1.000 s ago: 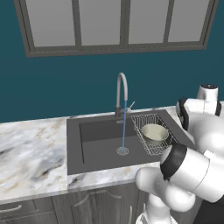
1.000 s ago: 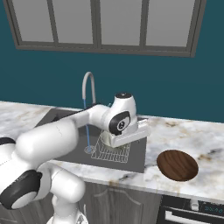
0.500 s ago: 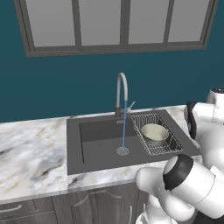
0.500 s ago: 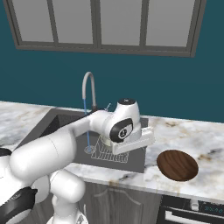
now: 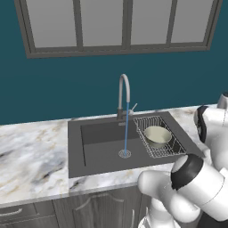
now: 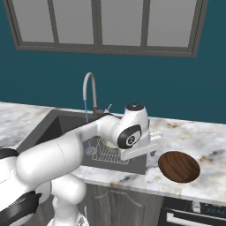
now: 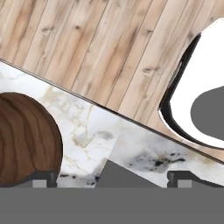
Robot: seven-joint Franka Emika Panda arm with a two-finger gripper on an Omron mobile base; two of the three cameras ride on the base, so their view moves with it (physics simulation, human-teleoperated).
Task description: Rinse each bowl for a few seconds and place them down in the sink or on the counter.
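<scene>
Marble counter (image 6: 194, 140): no readable writing.

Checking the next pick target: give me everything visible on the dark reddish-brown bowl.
The dark reddish-brown round bowl looks wooden, with grain lines showing across it in the hand view. It sits on the white-grey marble counter, right of the dark grey sink, near the counter's front edge. Nothing touches it but the counter. The open gripper hovers close beside it, not around it. Whether it sits upright or upside down cannot be told.
</scene>
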